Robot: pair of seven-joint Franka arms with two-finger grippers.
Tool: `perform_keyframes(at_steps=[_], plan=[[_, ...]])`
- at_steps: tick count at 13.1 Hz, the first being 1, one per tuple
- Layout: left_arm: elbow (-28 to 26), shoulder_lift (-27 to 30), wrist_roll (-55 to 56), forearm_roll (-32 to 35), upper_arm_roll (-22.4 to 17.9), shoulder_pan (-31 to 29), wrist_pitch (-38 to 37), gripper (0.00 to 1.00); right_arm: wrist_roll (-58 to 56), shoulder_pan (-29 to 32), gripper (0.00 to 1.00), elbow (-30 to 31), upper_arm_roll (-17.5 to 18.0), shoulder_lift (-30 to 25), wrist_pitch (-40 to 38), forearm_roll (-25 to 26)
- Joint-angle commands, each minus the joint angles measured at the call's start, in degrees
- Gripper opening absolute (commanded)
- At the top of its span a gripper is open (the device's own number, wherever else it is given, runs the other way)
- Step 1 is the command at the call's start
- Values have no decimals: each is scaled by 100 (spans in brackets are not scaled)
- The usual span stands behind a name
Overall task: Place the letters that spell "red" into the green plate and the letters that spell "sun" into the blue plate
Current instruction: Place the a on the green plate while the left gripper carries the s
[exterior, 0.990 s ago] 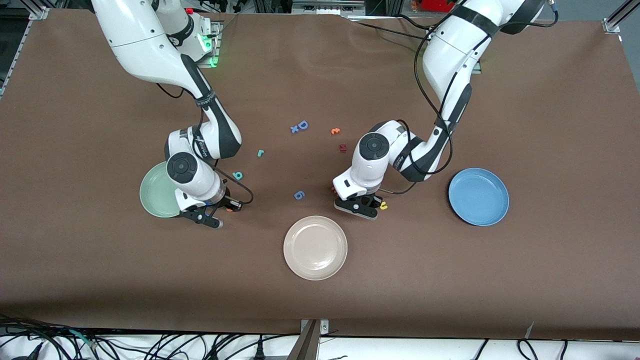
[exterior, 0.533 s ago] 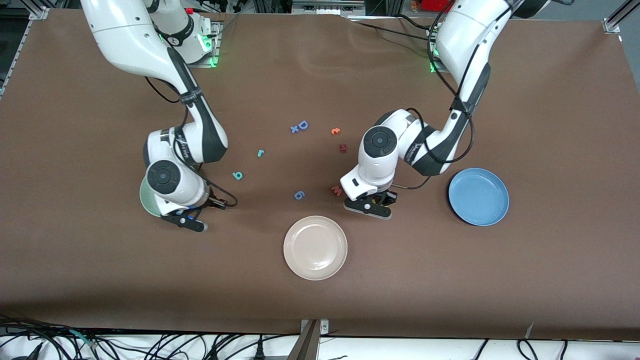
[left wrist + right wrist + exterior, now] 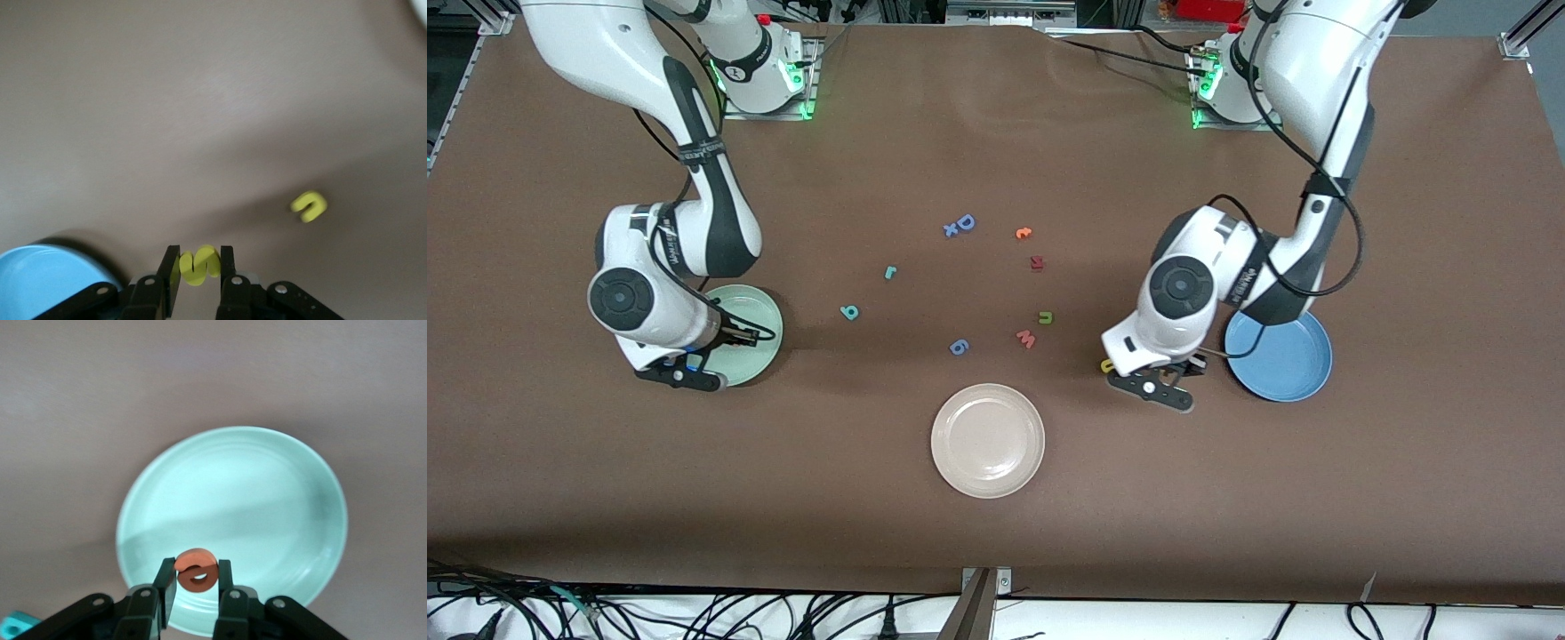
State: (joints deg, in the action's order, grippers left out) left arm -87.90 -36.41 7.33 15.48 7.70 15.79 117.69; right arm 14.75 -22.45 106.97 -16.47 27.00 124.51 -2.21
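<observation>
From the front view, the right claw [image 3: 694, 369] hangs over the edge of the green plate [image 3: 760, 333] that faces the camera, while the left claw [image 3: 1169, 384] hovers just beside the blue plate [image 3: 1285, 356], on the side toward the table's middle, with a yellow "u" [image 3: 1107, 364] lying on the surface close by. The teal "r" [image 3: 889, 272], teal "d" [image 3: 850, 311] and olive "n" [image 3: 1046, 316] wait mid-surface, near a pink "w" [image 3: 1025, 338] and the cream plate [image 3: 987, 440]. In the left wrist view, the claw pinches a yellow "s" [image 3: 199, 265]; the blue plate's rim sits off to one side, so I'd say it must travel sideways over it before letting go. In the right wrist view, the claw clamps the orange "e" [image 3: 195, 571] already above the green plate's inner rim.
</observation>
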Motion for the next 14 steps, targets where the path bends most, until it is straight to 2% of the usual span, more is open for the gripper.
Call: perform_keyframes(at_steps=[1, 3, 5, 6, 7, 8, 9, 12, 14], plan=[[-218, 126, -818, 87, -5, -565, -219, 5, -358, -31, 23, 1164, -102, -712, 808, 36], [-297, 91, -1294, 87, -5, -909, -220, 5, -438, -14, 23, 1685, -120, -915, 1416, 36], [-507, 108, -1322, 87, 4, -1138, -220, 5, -499, -14, 24, 1827, -137, -925, 1707, 27], [-604, 117, -1322, 96, 4, -1235, -211, 5, -509, -14, 31, 1836, -137, -925, 1787, 10], [-727, 117, -1331, 96, 4, -1305, -211, 5, -509, -14, 54, 1810, -137, -925, 1779, -8], [-833, 134, -1331, 96, 4, -1393, -202, 5, -526, -14, 86, 1775, -137, -925, 1753, -8], [-912, 134, -1339, 96, 4, -1455, -202, 5, -544, -14, 99, 1766, -129, -933, 1744, -17], [-1123, 117, -1340, 104, 12, -1614, -62, 4, -518, -23, 100, 1635, -111, -933, 1604, -34], [-1386, 108, -1340, 104, 12, -1745, 305, 5, -317, -31, 99, 1529, -24, -933, 1445, -331]])
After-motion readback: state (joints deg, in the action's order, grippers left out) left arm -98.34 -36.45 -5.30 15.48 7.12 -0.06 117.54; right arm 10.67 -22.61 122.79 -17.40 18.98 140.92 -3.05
